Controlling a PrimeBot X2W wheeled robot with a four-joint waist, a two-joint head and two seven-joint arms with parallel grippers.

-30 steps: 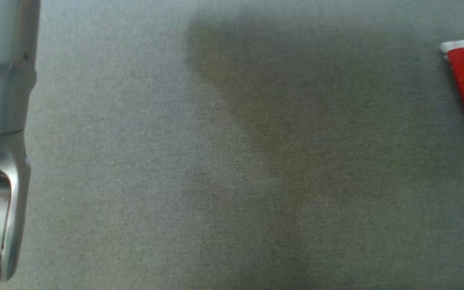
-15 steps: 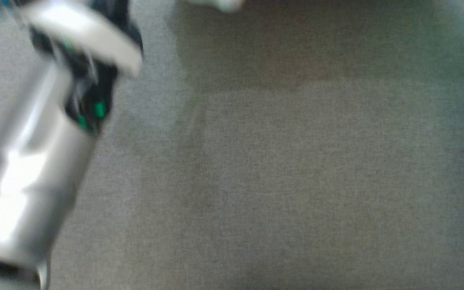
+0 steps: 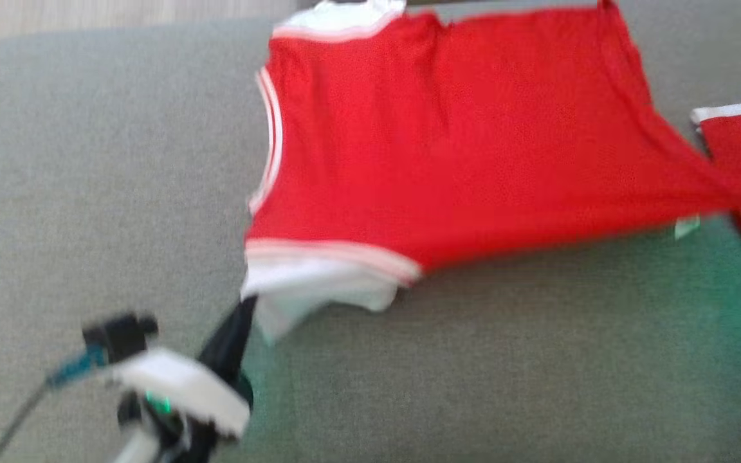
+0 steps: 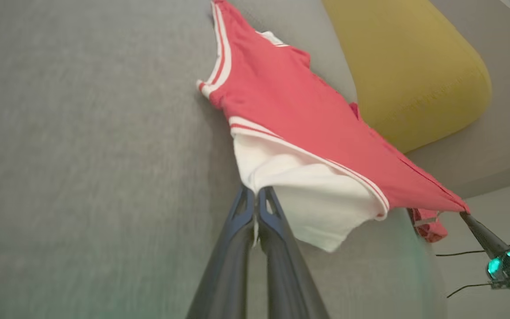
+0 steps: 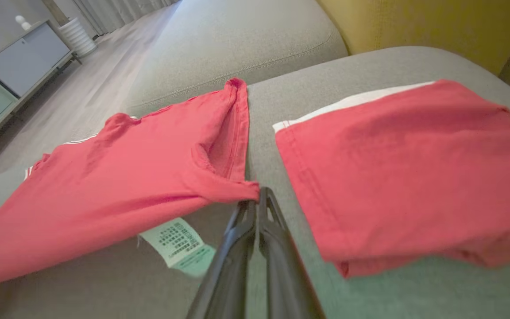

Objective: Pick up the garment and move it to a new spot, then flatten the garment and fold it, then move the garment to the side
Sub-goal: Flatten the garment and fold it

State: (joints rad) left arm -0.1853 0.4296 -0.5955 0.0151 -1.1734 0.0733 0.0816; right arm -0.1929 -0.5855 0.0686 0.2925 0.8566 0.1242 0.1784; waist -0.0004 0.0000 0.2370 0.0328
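A red shirt (image 3: pixel 460 141) spans mid-frame over a grey sofa (image 3: pixel 87 161). The left gripper (image 4: pixel 255 199) pinches its white sleeve (image 4: pixel 303 190); the right gripper (image 5: pixel 258 199), its hem (image 5: pixel 233 186).

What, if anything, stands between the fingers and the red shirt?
Nothing visible. The left gripper is shut on the white sleeve of the shirt, the right gripper on a red corner. A folded red garment lies on the sofa beside the right gripper.

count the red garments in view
2. A spread shirt hangs between the left gripper and right gripper over the grey cushion; a folded garment lies on the cushion further right. Others may be out of frame.
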